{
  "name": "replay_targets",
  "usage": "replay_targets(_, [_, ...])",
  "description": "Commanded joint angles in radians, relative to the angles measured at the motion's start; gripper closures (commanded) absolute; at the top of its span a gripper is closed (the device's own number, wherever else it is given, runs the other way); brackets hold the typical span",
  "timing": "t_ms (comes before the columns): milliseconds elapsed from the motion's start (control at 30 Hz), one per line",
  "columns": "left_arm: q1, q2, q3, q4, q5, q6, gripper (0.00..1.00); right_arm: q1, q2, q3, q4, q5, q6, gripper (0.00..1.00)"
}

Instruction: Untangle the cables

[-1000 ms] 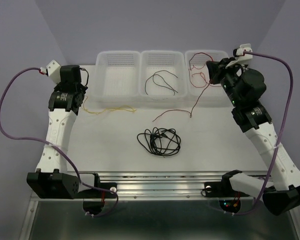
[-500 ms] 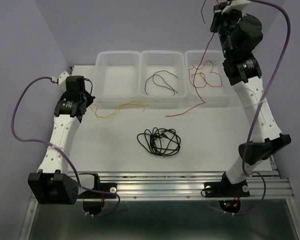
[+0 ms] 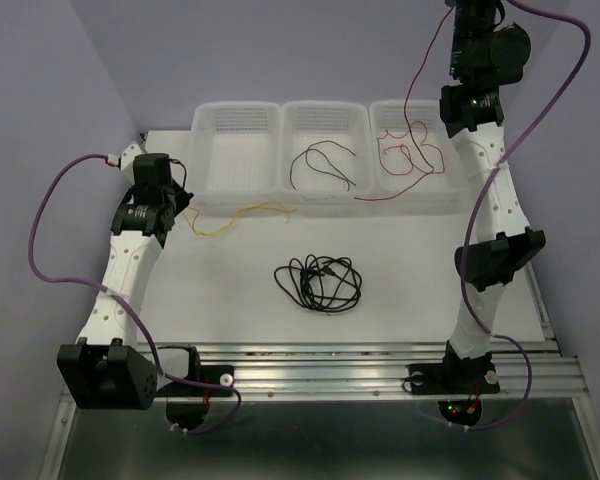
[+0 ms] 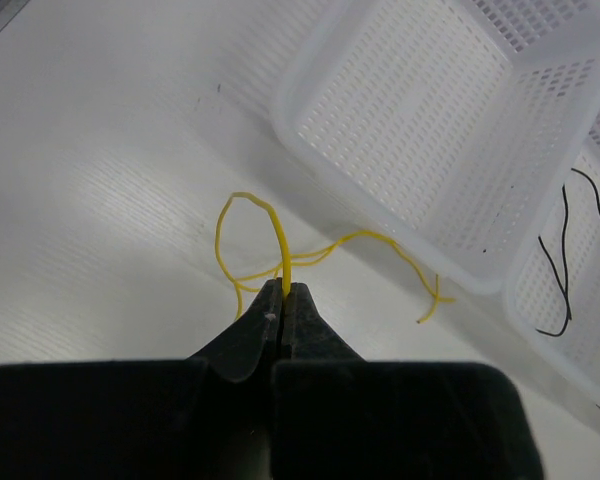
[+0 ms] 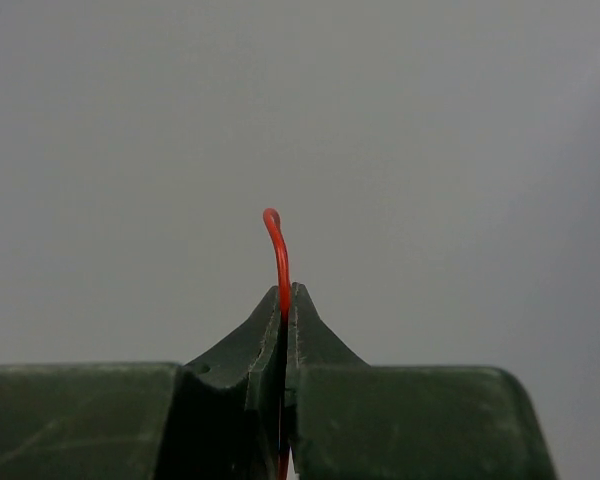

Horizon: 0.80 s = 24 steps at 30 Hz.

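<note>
A thin yellow cable (image 4: 280, 250) lies looped on the table in front of the left basket (image 3: 235, 104). My left gripper (image 4: 283, 290) is shut on one of its loops, also seen from above (image 3: 180, 204). My right gripper (image 5: 285, 292) is raised high at the back right (image 3: 456, 10) and is shut on a red cable (image 5: 278, 245). That red cable hangs down into the right basket (image 3: 405, 103), and its tail (image 3: 385, 198) trails over the front rim. A tangle of black cable (image 3: 320, 283) sits at mid-table, away from both grippers.
The middle basket (image 3: 325, 103) holds a loose black cable (image 3: 325, 165), which also shows in the left wrist view (image 4: 558, 280). Thick purple arm cables loop out at both sides. The right wrist view faces a blank grey wall.
My right arm has swung up high, lifting the red cable and dragging its tail off the table toward the right basket. The yellow cable shifted slightly toward the baskets early on.
</note>
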<state>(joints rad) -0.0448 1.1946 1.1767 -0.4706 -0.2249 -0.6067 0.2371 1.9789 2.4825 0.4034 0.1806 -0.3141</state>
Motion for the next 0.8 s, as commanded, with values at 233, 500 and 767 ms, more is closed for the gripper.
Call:
replay_targets(233, [-0.004, -0.033, -0.035, 0.044, 0.013, 0.013, 1.0, -0.156, 0.23, -0.155, 0.057, -0.084, 0.219, 0.99])
replay_targets(500, [-0.004, -0.032, -0.038, 0.047, 0.006, 0.01, 1.0, -0.156, 0.224, -0.41, -0.067, 0.04, 0.338, 0.99])
replay_targets(767, [-0.004, -0.02, -0.042, 0.04, 0.007, 0.007, 1.0, -0.156, 0.19, -0.649, -0.207, 0.153, 0.467, 0.94])
